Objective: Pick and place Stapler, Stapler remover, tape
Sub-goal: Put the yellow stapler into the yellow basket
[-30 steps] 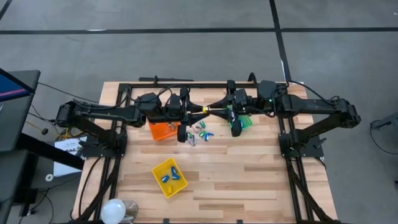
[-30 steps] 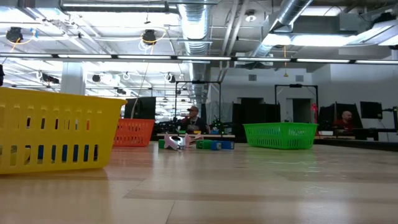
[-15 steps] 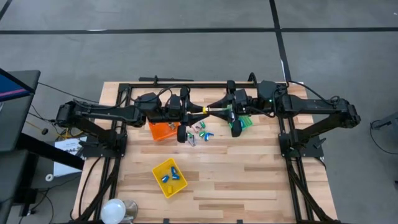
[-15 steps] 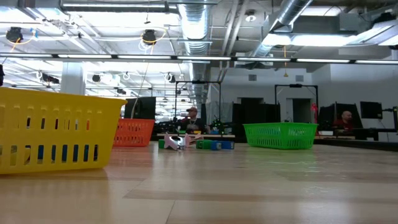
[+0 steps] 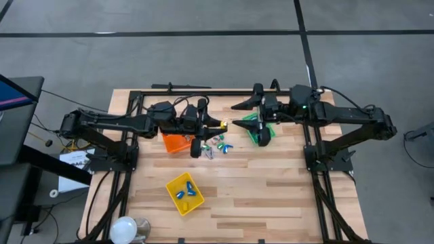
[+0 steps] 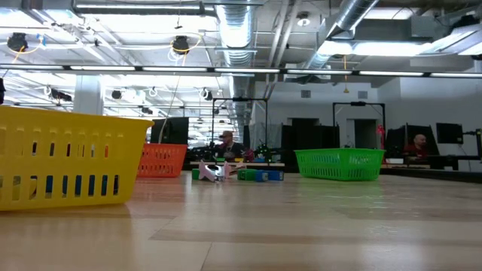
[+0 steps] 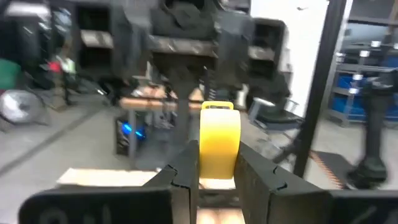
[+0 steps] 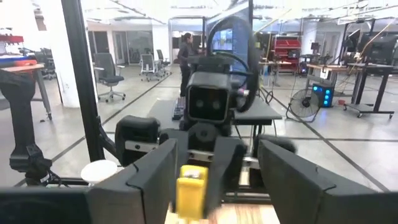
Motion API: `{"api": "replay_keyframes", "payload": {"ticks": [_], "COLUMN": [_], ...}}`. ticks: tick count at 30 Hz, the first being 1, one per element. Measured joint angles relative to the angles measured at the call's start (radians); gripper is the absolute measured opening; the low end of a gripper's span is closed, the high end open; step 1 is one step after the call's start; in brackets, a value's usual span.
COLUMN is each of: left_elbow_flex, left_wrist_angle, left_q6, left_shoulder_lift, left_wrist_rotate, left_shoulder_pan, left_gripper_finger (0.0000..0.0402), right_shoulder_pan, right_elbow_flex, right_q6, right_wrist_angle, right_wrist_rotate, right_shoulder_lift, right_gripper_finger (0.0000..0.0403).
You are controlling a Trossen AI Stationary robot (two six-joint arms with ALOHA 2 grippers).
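Both arms reach in from the sides of the high view and meet near upper centre, wrists level and pointing at each other.

Left arm: extended rightward from the left edge. The left gripper (image 5: 225,124) sits just left of centre, its fingers (image 7: 184,169) pressed against the sides of a yellow stapler (image 7: 219,140), which stands upright between them in the left wrist view.

Right arm: extended leftward from the right edge. The right gripper (image 5: 237,114) sits right of centre, fingers (image 8: 152,171) spread wide apart and holding nothing, its tips clear of the left gripper.
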Motion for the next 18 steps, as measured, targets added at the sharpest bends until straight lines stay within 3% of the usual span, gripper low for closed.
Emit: {"api": "replay_keyframes", "payload": {"ticks": [9, 18], "left_elbow_flex": [0.001, 0.0], "left_wrist_angle": [-0.322, -0.661], "left_q6": [-0.029, -0.029], "left_shoulder_lift": [-0.076, -0.121], "left_wrist_rotate": [0.108, 0.114], "left_shoulder_pan": [-0.028, -0.101], "left_gripper_finger": [0.0066, 0.0065], "right_shoulder_pan": [-0.002, 0.0], "right_elbow_flex": [0.001, 0.0], "right_q6": [0.029, 0.037], "right_wrist_angle": [-0.178, -0.216], "right_wrist_rotate": [0.03, 0.026], "right_shoulder_lift": [-0.057, -0.037], "right_gripper_finger": [0.0194, 0.0163]}}
